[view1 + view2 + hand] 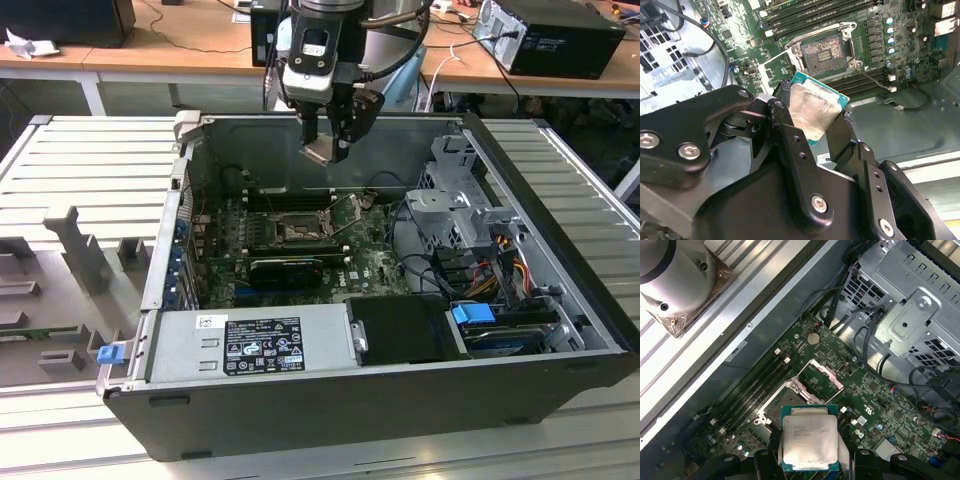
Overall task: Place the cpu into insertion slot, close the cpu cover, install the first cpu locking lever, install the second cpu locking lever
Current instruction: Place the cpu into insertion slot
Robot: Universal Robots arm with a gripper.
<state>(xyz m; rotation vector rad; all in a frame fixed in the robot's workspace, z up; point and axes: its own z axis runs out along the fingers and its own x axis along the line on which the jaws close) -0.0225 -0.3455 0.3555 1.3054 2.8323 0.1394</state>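
Open computer case (330,400) noted, motherboard (375,265) seated on its floor; gripper (328,148) is held above the board; insertion slot (823,50) is seen bare below, cpu cover (829,374) swung up at its edge; the cpu (809,437) is clamped between the gripper fingers, tilted, well clear of the slot.

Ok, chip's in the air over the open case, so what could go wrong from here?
1. The gripper holds the cpu by its edges above the motherboard; a slip could drop it onto the exposed contacts of the insertion slot.
2. In the first wrist view the cpu looks turned relative to the insertion slot, so it may seat crooked.
3. The cpu cover stands open beside the insertion slot; the gripper might knock it descending.
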